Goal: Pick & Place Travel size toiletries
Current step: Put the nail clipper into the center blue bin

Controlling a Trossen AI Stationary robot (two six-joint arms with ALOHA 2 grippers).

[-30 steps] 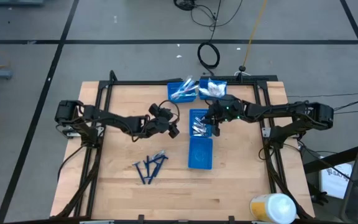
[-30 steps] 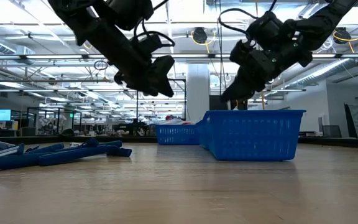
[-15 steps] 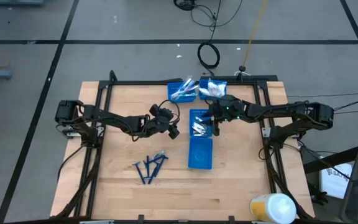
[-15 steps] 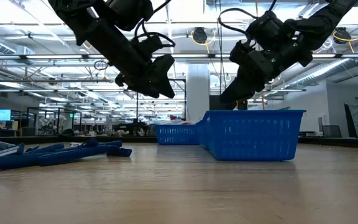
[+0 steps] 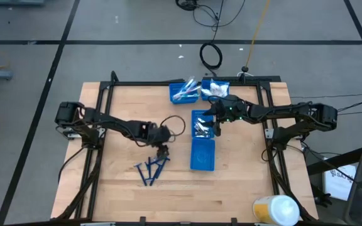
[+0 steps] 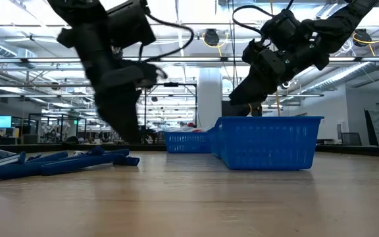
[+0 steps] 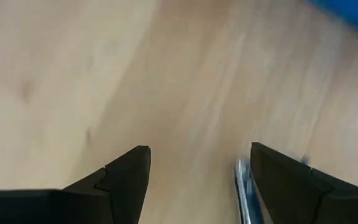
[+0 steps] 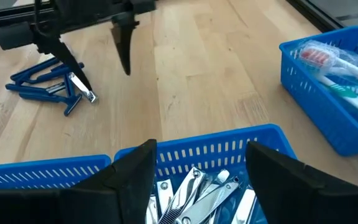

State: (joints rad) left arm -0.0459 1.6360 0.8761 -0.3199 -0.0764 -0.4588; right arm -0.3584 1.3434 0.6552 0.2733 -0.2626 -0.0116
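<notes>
Several dark blue razors [image 5: 151,169] lie in a loose heap on the wooden table, with a silvery piece [image 8: 83,91] at the heap's edge. My left gripper [image 5: 163,150] hangs open low over the table just beyond the heap. In its wrist view a silvery stick [image 7: 243,193] lies beside one finger, and I cannot tell whether they touch. My right gripper [image 8: 201,146] stands open above the far one of two blue bins set end to end. Silvery clippers [image 8: 194,186] lie inside that bin. Nothing is between either gripper's fingers.
Two more blue bins stand at the table's far edge, one with toothbrushes [image 5: 184,91] and one with white packets [image 5: 216,89]. A black rail frame [image 5: 102,125] runs along the table's sides. A white and yellow container [image 5: 275,210] sits at the near right corner.
My left gripper has swung from beside the clipper bin toward the table's near edge and down, ending low over the razor heap. My right gripper has stayed above the bin and its fingers have opened.
</notes>
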